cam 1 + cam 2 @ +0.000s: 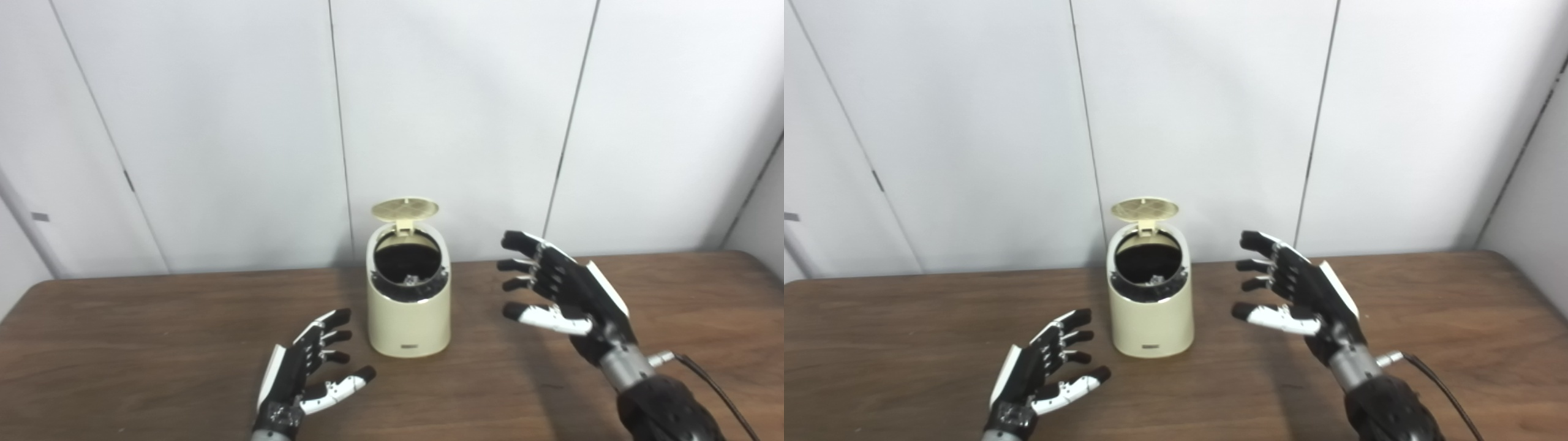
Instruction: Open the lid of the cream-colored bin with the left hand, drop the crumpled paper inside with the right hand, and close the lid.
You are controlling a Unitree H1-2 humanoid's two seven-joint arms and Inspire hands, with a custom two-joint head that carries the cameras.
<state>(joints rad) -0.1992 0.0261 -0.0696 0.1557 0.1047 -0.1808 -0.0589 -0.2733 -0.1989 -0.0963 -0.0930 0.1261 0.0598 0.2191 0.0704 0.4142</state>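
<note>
The cream-colored bin (408, 318) stands upright near the middle of the brown table, close to the wall. Its round lid (405, 209) is tipped up at the back, so the dark mouth is open. A small pale bit of crumpled paper (410, 280) shows low inside the opening. My left hand (309, 370) is open and empty, low over the table to the front left of the bin. My right hand (560, 291) is open and empty, raised to the right of the bin, fingers pointing at it.
The brown table (153, 343) reaches a white panelled wall (245, 122) just behind the bin. A black cable (713, 389) trails from my right wrist over the table's right part.
</note>
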